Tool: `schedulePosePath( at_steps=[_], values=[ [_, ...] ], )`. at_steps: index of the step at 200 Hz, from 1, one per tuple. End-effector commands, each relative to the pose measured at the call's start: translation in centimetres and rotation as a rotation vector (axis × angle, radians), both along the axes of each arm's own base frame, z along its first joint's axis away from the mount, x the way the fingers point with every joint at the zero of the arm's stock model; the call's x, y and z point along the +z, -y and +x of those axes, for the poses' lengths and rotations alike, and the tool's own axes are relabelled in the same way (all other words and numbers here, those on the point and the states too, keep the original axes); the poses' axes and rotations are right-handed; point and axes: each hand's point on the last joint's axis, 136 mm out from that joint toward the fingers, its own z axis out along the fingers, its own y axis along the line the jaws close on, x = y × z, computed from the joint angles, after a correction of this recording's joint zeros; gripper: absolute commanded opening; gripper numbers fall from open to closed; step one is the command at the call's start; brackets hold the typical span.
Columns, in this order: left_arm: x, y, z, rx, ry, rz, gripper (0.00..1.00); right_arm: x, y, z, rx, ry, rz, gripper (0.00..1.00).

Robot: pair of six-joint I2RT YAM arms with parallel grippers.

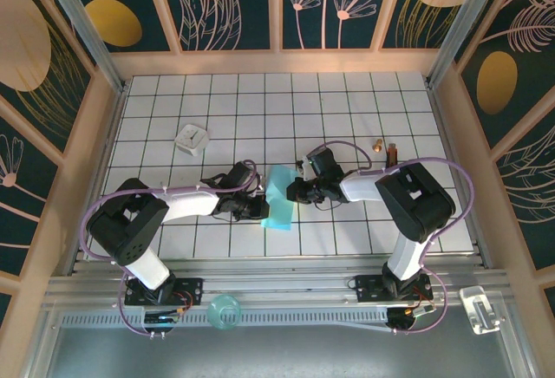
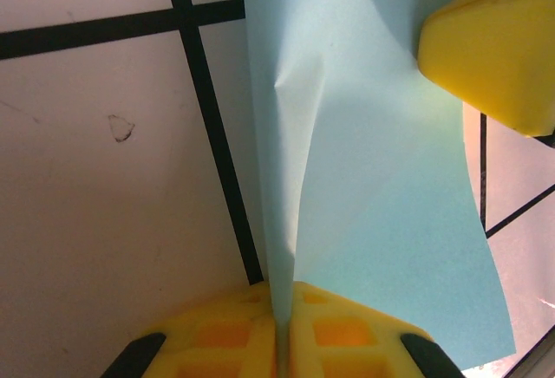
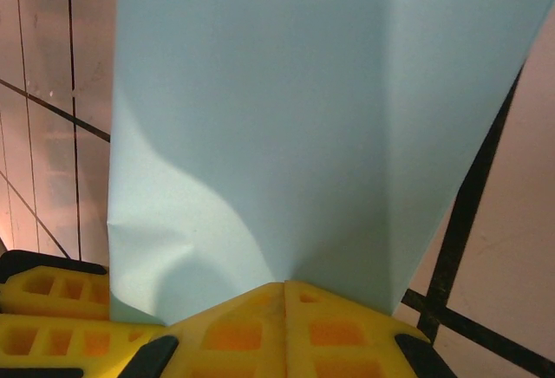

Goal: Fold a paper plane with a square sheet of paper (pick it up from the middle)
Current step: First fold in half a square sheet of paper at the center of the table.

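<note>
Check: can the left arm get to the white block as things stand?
Probably not yet. Nothing stands between it and the white block, but the left hand is shut on the blue paper, which the right hand only presses down; it would have to let go first.

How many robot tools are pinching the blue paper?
1. The left tool pinches the blue paper from its left side. The right tool only presses it down from the right. Both are shut.

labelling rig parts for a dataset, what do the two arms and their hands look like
The left arm and right arm have white links, black joints and lilac cables. The left hand and right hand have yellow fingers with square recesses and black trim.
</note>
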Motion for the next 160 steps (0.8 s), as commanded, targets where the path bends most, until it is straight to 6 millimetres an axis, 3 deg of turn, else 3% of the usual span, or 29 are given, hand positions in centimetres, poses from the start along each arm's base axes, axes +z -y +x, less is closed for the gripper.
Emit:
schedulePosePath(
  at_steps=[1, 48, 89, 103, 126, 160],
  values=[
    [-1.2, -0.9, -1.1, -0.008, -0.051, 0.057, 0.14, -4.8, 2.8, -2.1, -0.026, -0.097, -0.176, 0.06],
    [1.0, -0.6, 0.3, -0.002, 0.01, 0.059, 0.35, -5.9, 3.8, -2.6, -0.029, -0.127, -0.207, 0.05],
    [5.9, 0.4, 2.9, 0.038, 0.147, 0.0, 0.48, -6.2, 4.1, -2.7, -0.028, -0.13, -0.219, 0.04],
    [7.4, 1.5, 3.0, 0.04, 0.169, -0.081, 0.47, -6.3, 4.2, -2.8, -0.032, -0.133, -0.221, 0.04],
    [8.4, 3.6, 1.9, 0.008, 0.112, -0.234, 0.32, -6.3, 4.3, -2.8, -0.031, -0.131, -0.224, 0.04],
    [6.6, 4.6, 0.5, -0.039, 0.02, -0.263, 0.21, -6.4, 4.4, -2.7, -0.033, -0.132, -0.232, 0.04]
  ],
)
